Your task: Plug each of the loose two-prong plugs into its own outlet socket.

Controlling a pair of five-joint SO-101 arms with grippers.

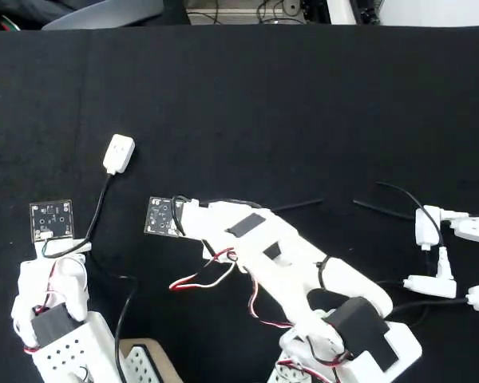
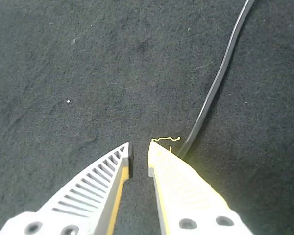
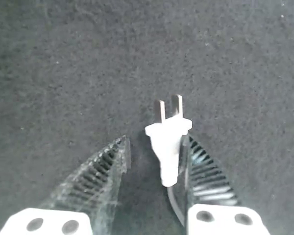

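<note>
A white two-prong plug (image 3: 167,139) lies between the fingers of my right gripper (image 3: 156,142), prongs pointing away from the wrist. It leans on one finger (image 3: 203,171), with a clear gap to the other, so the gripper is open. In the high view the right arm (image 1: 263,239) stretches to the table's middle left. A white outlet socket (image 1: 118,153) on a black cord (image 1: 96,211) lies farther back and to its left. My left gripper (image 2: 139,149) hovers over bare cloth at the front left, its fingers almost together and holding nothing. A black cord (image 2: 215,88) runs beside it.
Several white plugs and sockets (image 1: 431,231) with black cords lie at the table's right edge. Red, white and black arm wires (image 1: 211,275) hang under the right arm. A tan and white object (image 1: 144,363) sits at the front edge. Black cloth (image 1: 287,112) covers the table.
</note>
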